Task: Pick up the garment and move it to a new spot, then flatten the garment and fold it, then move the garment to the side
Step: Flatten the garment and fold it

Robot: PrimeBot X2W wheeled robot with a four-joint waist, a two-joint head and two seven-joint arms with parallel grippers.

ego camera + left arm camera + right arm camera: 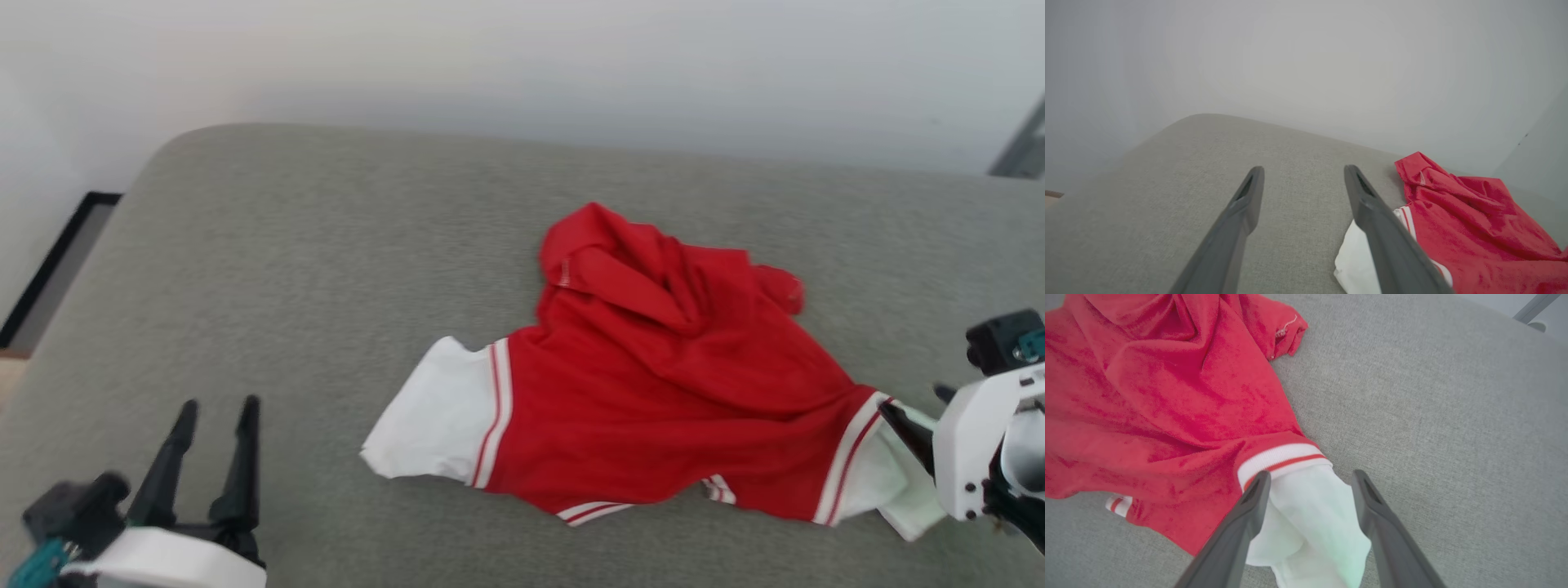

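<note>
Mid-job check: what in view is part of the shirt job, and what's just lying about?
Job:
- garment, crumpled on the grey cushion
- left gripper, open
- right gripper, open astride a white sleeve end

Just there:
- dark frame, far left
- grey strut, upper right
</note>
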